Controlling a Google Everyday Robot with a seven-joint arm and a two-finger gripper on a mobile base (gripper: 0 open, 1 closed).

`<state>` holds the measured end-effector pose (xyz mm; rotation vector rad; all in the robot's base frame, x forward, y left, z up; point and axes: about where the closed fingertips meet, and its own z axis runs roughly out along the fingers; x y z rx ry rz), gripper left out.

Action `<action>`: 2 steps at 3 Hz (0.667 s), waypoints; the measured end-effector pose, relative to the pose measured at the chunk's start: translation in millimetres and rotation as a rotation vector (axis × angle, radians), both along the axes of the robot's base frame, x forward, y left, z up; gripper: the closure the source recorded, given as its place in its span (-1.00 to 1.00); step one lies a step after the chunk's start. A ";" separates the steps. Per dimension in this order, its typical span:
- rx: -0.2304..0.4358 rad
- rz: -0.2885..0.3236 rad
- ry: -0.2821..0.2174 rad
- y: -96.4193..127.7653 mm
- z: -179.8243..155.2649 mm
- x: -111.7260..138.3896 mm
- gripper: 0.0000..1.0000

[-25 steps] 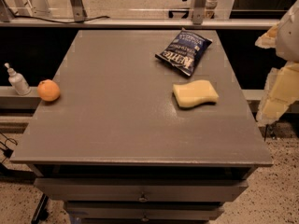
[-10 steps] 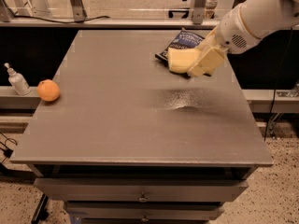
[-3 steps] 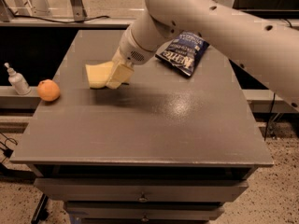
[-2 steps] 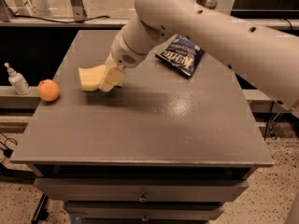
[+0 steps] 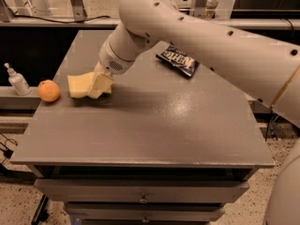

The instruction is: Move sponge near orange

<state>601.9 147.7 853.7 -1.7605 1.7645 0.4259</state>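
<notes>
In the one camera view, the robot's pale two-finger hand point(image 5: 97, 85) is low over the left part of the flat grey desk point(image 5: 164, 125), pinching the right end of the pale yellow soft foam sponge point(image 5: 76, 84). The sponge juts leftward out of the fingers, tilted. Its free end is near the small round dimpled orange point(image 5: 48, 90) at the desk's left edge, with a narrow gap between them, so they are not touching.

The foam looks light and squashy. It should give under the fingers, spring back on release and take no harm from a firm squeeze. Held by one end, its free end may sag, and a hold across the middle would likely be steadier. The orange (round, and right at the edge) could roll if nudged.

The fingers are close to the sponge's colour, so where finger stops and foam starts is hard to make out, and the gripped end is hidden. A dark shadow lies underneath, so I cannot tell whether the sponge touches the desk or hangs just above it. The thick white robot arm point(image 5: 201, 36) runs off the right edge and covers part of the desk's back, close to a dark blue crinkled snack bag point(image 5: 178, 61). A small white pump bottle point(image 5: 18, 80) stands beyond the orange, off the desk.
</notes>
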 end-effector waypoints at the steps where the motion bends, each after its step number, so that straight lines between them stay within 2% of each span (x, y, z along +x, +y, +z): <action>1: -0.002 0.011 0.022 11.8 -6.3 -3.9 0.65; 2: -0.009 0.016 0.033 16.4 -10.9 -6.3 0.19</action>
